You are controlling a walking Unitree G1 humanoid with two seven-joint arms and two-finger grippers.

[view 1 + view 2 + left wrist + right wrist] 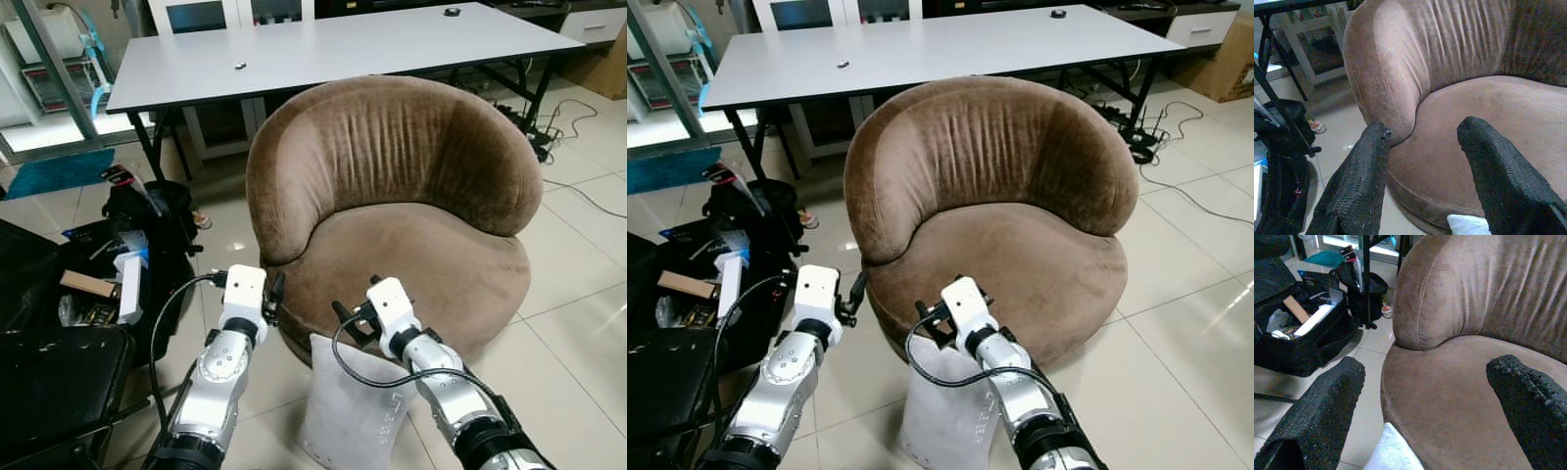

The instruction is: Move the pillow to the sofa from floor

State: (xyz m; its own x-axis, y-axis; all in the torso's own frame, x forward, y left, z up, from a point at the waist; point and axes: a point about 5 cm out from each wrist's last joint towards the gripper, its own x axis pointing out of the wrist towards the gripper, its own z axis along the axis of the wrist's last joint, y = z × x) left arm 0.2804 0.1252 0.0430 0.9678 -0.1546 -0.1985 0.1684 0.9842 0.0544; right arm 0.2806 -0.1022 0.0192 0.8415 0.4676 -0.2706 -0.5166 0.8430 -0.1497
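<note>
A grey table (323, 49) is seen behind a round brown sofa (392, 206) on the tiled floor (578, 323), with an open black bag (108, 284) lying to the robot's left. The white pillow (348, 406) is propped upright on the floor, against the sofa's front edge. The left gripper (1422, 147) and right gripper (1425, 382) are held released just above the pillow, fingers spread and nothing grasped.

Even indoor light, bright glare on the floor (578, 323) at right; head views sharp, wrist views softer.
</note>
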